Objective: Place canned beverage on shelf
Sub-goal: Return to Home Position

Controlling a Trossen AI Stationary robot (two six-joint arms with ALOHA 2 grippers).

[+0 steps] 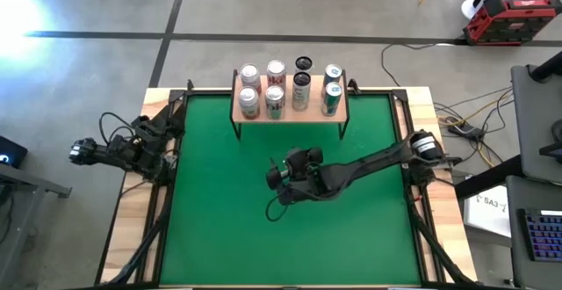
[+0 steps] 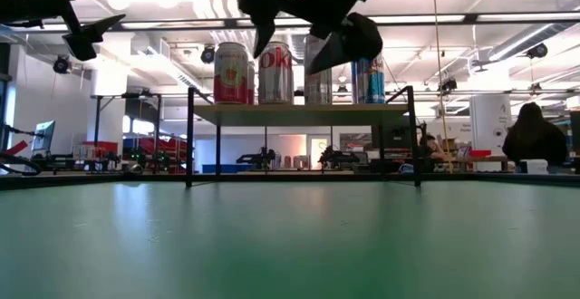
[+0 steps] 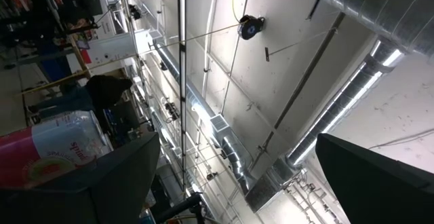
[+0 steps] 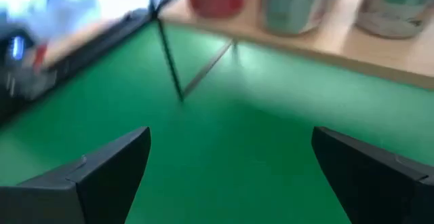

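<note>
We see the shelf (image 1: 309, 115) at the far middle of the green mat (image 1: 237, 246), its light board raised on thin black legs. It carries eight cans (image 1: 274, 102) upright in two rows of four, like paired with like from front to back. In the low view, the front row reads as a pink-red can (image 2: 231, 72), a silver can with red lettering (image 2: 276, 72), a plain silver can (image 2: 317, 80) and a blue can (image 2: 368, 80). The right gripper (image 4: 230, 134) hangs above the middle of the mat, just in front of the shelf and clear of it. Its jaws are spread wide and hold nothing. The left gripper (image 3: 237, 142) sits back at the table's left edge, tilted up towards the ceiling, and its jaws are also apart and empty.
</note>
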